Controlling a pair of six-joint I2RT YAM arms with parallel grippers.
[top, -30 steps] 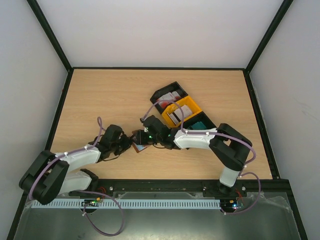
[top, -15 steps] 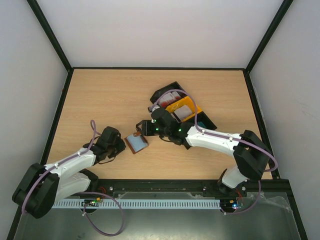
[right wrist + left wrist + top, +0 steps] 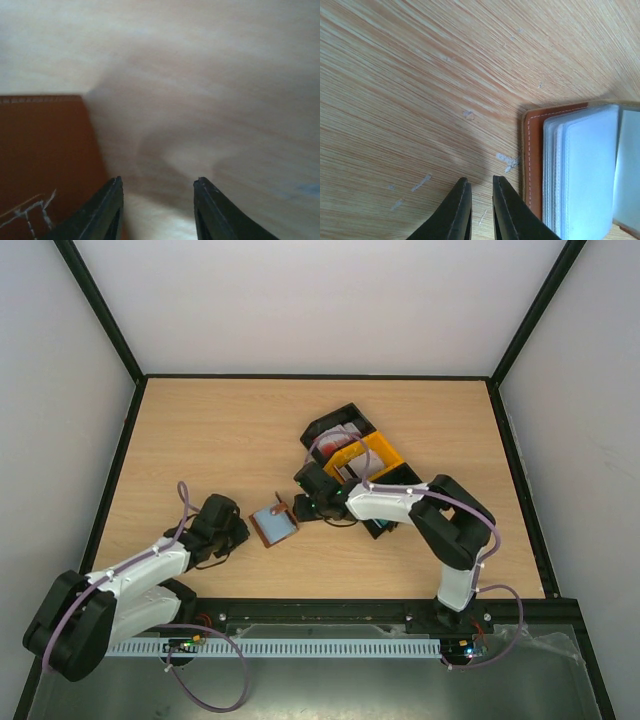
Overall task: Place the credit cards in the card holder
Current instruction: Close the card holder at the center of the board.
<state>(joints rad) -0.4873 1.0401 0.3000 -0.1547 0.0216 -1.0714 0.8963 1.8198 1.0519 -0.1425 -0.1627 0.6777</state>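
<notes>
Since half a second ago, the right arm is folding its elbow back toward its base, bringing the right gripper [image 3: 299, 504] in beside the card holder [image 3: 273, 523]; the left gripper [image 3: 480, 212] is hanging just short of the holder's other side, about where it was; the holder itself is lying at the same spot on the table [image 3: 200, 440].

Seen from the left wrist, the two dark tapered fingers are sitting almost together with only a thin slit between them, gripping nothing; they are hovering over pale, streaky wood grain flecked with small white scuffs. Just beside them, the card holder is lying open, showing a tan leather edge with a rounded corner and a line of light stitching, and a fan of clear, frosted plastic sleeves [image 3: 580, 170] stacked on it.

Seen from the right wrist, the view is blurring; the black fingers are standing spread apart with bare wood between them, and a flat brown leather panel is lying against the left finger.

Behind the right wrist, the black-and-yellow bin tray [image 3: 385, 452] is holding the credit cards [image 3: 347, 468], thin rectangles standing in its compartments.
</notes>
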